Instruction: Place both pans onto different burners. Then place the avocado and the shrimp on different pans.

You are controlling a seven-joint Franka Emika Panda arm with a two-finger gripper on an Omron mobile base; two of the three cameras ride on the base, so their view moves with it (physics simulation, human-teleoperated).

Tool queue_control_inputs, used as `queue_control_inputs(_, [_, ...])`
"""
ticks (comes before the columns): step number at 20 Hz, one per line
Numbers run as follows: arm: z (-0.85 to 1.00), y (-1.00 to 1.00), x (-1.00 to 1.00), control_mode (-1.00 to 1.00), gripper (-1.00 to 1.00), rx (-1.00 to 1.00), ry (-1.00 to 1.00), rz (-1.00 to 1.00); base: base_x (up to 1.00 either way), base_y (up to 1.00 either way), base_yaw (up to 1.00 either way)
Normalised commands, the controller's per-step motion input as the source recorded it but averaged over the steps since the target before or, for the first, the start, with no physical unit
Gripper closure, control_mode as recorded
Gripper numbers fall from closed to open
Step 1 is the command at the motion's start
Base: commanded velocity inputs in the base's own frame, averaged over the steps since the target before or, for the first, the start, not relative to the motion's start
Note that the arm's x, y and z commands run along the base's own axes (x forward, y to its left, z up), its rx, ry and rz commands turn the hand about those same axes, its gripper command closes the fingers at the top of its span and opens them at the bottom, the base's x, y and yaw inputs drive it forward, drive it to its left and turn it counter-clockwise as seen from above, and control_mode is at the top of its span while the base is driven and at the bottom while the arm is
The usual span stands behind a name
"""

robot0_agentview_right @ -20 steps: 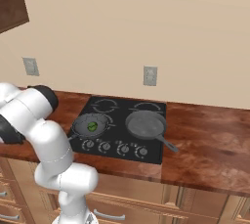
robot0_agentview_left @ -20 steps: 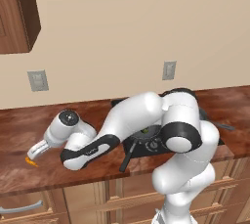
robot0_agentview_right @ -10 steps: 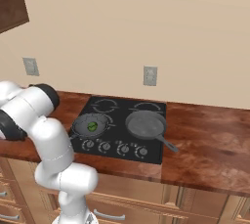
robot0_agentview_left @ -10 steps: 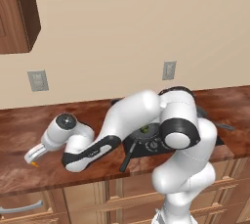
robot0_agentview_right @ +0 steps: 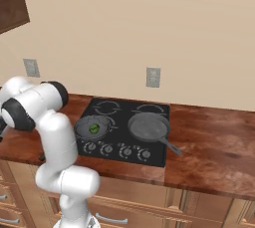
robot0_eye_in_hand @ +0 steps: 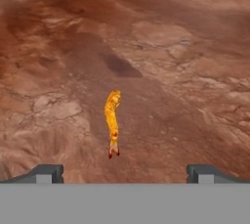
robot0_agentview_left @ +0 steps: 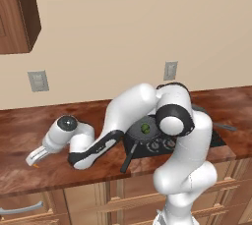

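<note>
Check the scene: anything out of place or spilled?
Nothing spilled or damaged. Both pans sit on separate burners, the avocado in the left one. The only stray item is the shrimp, lying on the wooden counter away from the cooktop, between the open gripper tips.

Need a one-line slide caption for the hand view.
Open gripper poised over the shrimp lying on the brown counter, fingertips spread wide either side.

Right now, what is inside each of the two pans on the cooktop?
The left pan holds the green avocado. The right pan looks bare. The shrimp lies on the brown counter, between the open gripper fingertips.
</note>
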Motion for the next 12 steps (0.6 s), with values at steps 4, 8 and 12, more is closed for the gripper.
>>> queue_control_inputs(4, [-0.02,0.20,0.00,-1.00,-1.00,0.00,0.00,0.00,0.00,0.00,0.00])
queue_control_inputs(8, [0.00,0.23,-0.07,-1.00,-1.00,0.00,0.00,0.00,0.00,0.00,0.00])
queue_control_inputs(12, [0.00,0.16,-0.03,-1.00,-1.00,0.00,0.00,0.00,0.00,0.00,0.00])
